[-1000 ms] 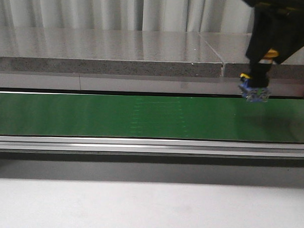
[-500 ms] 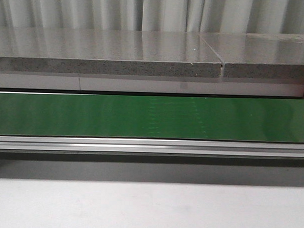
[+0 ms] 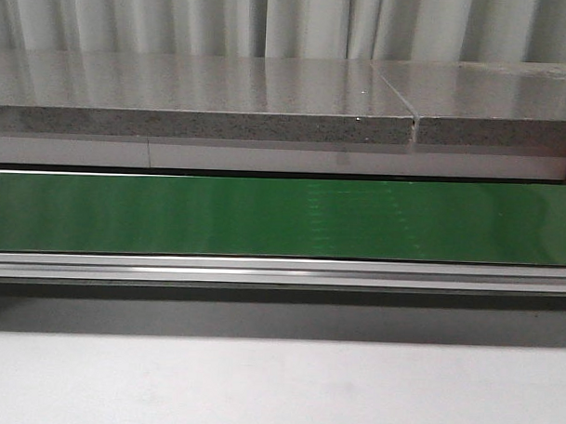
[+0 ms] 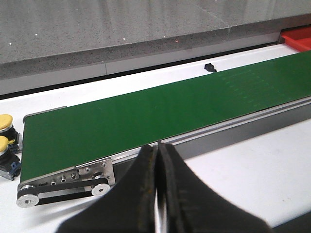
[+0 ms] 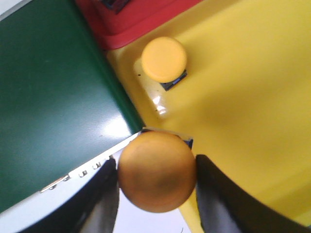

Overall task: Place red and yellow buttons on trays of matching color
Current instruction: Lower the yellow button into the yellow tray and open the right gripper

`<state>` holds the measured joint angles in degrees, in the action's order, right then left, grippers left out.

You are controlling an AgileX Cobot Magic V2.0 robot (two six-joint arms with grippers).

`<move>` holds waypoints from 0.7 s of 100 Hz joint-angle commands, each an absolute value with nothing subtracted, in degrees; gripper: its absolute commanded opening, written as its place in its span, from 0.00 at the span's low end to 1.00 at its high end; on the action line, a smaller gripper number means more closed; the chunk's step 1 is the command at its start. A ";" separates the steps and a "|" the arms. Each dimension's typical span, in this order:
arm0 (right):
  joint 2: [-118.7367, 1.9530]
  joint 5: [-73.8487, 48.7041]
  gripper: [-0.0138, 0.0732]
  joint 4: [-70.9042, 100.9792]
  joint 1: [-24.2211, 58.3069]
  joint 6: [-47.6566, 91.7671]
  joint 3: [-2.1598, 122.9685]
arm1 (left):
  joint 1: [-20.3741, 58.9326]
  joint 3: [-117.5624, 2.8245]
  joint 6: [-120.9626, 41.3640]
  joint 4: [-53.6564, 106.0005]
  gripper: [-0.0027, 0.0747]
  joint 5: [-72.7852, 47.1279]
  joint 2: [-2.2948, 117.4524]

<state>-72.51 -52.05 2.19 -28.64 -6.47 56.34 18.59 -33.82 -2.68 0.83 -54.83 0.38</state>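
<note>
Between right tool (image 5: 156, 180) fingers: yellow button (image 5: 157, 178) gripped, above yellow tray (image 5: 243, 97) edge; left tool (image 4: 158, 165) clenched, empty.

Green belt (image 3: 264, 216), yellow tray (image 5: 252, 97), orange-yellow button (image 5: 156, 172).

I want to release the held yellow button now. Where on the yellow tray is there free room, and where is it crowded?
The right gripper holds a yellow button at the yellow tray edge. The wide tray floor away from the green belt is bare. The corner beside the red tray is crowded: another yellow button sits there.
</note>
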 commanded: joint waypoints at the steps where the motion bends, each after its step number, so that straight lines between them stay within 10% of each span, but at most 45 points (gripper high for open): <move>1: -70.68 -47.82 0.35 0.65 -29.97 -8.75 56.42 | 19.19 -35.08 -2.15 1.42 0.01 -50.47 1.43; 70: -81.68 -38.35 0.35 1.84 -33.51 -14.43 53.52 | 19.19 -35.08 -2.15 1.42 0.01 -50.47 1.43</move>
<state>-81.84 -41.34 1.21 -33.03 -14.24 52.15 18.59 -33.82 -2.68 0.83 -54.83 0.38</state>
